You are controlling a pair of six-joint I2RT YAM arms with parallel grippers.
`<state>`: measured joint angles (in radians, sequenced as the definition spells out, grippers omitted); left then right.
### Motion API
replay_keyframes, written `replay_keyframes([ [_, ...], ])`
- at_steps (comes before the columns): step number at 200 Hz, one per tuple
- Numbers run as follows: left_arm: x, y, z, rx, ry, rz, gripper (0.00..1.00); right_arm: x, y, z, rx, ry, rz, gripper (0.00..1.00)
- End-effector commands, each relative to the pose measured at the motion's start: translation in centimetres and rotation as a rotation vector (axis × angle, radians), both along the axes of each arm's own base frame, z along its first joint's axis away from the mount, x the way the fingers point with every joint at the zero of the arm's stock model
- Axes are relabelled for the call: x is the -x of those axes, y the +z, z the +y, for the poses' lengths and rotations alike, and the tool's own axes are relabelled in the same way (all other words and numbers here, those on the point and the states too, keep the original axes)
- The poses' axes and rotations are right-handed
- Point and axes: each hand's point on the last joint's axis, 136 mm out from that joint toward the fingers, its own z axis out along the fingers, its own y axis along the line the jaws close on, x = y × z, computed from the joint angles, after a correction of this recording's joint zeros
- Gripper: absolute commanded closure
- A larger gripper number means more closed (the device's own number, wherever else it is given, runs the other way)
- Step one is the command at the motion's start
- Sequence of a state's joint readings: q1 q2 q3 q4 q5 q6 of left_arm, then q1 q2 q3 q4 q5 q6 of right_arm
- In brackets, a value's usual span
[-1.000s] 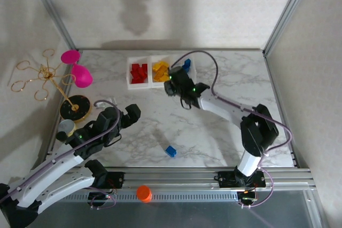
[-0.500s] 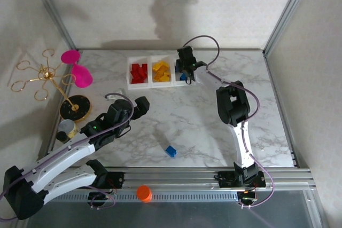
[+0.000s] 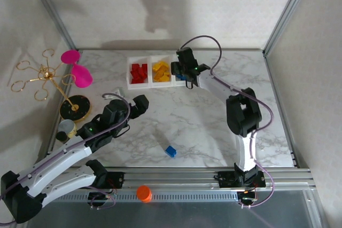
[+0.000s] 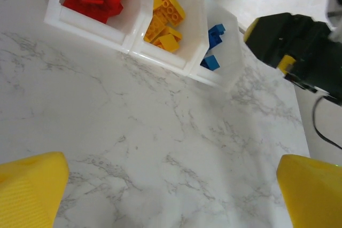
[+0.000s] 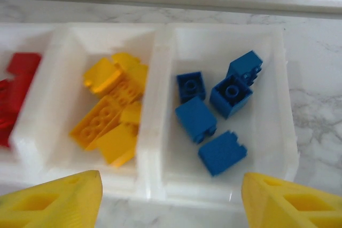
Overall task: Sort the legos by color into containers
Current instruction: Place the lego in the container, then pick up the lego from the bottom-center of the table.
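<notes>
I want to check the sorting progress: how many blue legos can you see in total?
6. Five lie in the rightmost container: back left, back right, middle, lower left, front. One blue lego lies loose on the table. More may hide beneath them.

Right end effector [image 3: 184, 69] swung from the near edge of the containers to above the right-hand container [image 5: 288, 148], which holds blue legos [image 5: 231, 95]. Its jaws went from closed to parted. Left end effector [image 3: 139, 106] advanced toward the middle of the desk [image 3: 214, 126].
</notes>
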<state>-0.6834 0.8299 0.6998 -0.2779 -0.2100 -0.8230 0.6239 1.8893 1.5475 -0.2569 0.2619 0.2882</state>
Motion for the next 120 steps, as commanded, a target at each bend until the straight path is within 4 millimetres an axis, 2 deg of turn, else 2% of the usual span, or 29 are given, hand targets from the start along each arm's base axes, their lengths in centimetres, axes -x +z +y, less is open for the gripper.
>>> replay_keyframes([
  [1, 1.2, -1.1, 0.3, -0.02, -0.031, 0.058, 0.0, 4.5, 0.4, 0.4, 0.004, 0.037, 0.036, 0.27],
  [7, 1.4, -1.4, 0.3, -0.022, -0.036, 0.067, 0.0, 5.4, -0.1, 0.0, 0.011, 0.039, 0.054, 0.26],
  [10, 1.5, -1.5, 0.4, -0.024, -0.04, 0.073, 0.0, 6.6, -0.2, 0.7, 0.014, 0.062, 0.062, 0.26],
  [27, 2.3, -2.2, 0.5, -0.024, -0.055, 0.101, 0.0, 10.3, -1.2, 0.8, 0.033, 0.104, 0.113, 0.23],
  [84, 4.9, -5.1, 2.0, -0.024, -0.046, 0.194, 0.0, 23.6, -7.1, 2.7, 0.075, 0.34, 0.296, 0.13],
  [120, 5.7, -5.8, 2.2, 0.004, -0.046, 0.219, 0.0, 29.6, -9.5, 3.3, 0.085, 0.419, 0.36, 0.1],
])
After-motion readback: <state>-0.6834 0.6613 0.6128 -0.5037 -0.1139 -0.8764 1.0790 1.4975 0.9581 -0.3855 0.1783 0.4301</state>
